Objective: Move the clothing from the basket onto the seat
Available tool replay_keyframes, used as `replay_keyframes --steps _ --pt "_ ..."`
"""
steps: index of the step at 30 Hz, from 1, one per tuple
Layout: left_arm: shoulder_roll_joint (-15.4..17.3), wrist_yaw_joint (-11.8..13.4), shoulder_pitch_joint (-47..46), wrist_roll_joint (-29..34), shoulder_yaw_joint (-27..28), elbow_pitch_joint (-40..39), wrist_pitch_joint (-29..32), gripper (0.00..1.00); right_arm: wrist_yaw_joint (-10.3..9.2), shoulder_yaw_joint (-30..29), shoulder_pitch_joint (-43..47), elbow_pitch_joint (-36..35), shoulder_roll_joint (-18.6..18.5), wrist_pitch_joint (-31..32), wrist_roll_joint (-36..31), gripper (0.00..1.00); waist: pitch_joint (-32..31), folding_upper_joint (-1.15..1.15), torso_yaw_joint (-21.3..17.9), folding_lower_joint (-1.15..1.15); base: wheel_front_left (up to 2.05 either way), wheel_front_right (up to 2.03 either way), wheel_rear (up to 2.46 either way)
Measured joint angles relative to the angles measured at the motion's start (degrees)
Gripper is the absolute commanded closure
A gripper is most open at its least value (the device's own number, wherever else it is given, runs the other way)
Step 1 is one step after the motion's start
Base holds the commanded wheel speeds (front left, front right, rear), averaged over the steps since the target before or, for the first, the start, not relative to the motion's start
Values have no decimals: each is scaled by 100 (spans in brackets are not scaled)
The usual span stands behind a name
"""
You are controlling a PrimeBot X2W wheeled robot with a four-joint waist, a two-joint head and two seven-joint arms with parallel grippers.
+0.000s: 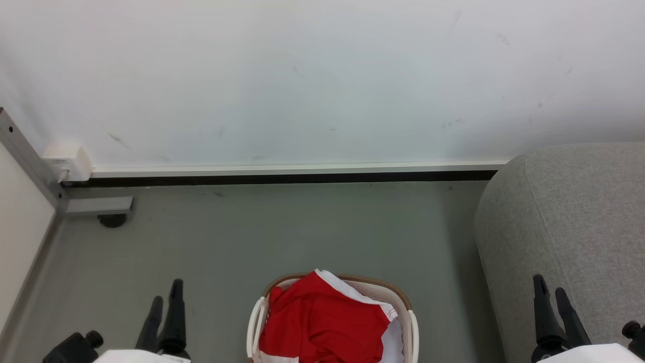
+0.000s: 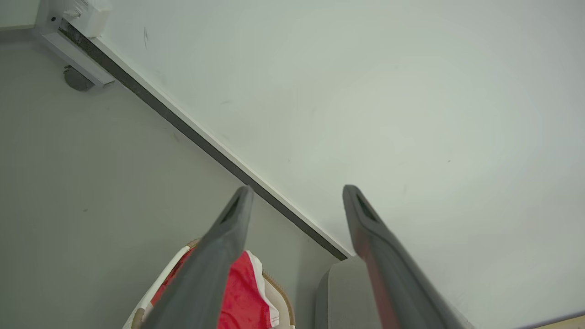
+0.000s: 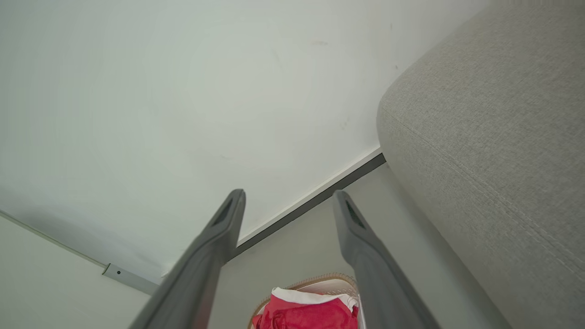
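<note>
Red clothing [image 1: 322,320] with white trim lies heaped in the white basket [image 1: 409,322] with a brown rim, at the bottom middle of the head view. The grey fabric seat [image 1: 569,227] rises at the right. My left gripper [image 1: 166,295] hangs open at the lower left, left of the basket. My right gripper [image 1: 550,287] hangs open at the lower right, in front of the seat. In the left wrist view my left gripper [image 2: 295,192] is empty above the clothing [image 2: 242,297]. In the right wrist view my right gripper [image 3: 288,196] is empty above the clothing [image 3: 311,313], beside the seat [image 3: 493,137].
A white wall [image 1: 322,75] with a dark skirting strip runs behind the grey floor [image 1: 282,232]. A metal frame foot [image 1: 98,206] and a white box [image 1: 68,161] sit at the far left corner.
</note>
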Motion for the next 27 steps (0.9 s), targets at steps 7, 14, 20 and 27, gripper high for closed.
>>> replay_keyframes --steps 7,14,20,27 --pt "60 54 40 550 -79 -86 -126 0 0 60 15 0 -4 -132 -571 0 3 0 -2 0 0 0 0" --pt "103 55 75 1040 -178 -114 -242 0 0 58 37 1 -10 -252 -1074 0 2 0 -24 0 0 0 0" --pt "147 105 112 1499 -246 -165 -347 0 0 32 70 5 -15 -353 -1504 0 9 0 -48 0 0 0 0" --pt "230 159 148 1951 -310 -203 -453 0 0 -23 83 30 -20 -460 -1957 0 15 0 -67 0 0 0 0"
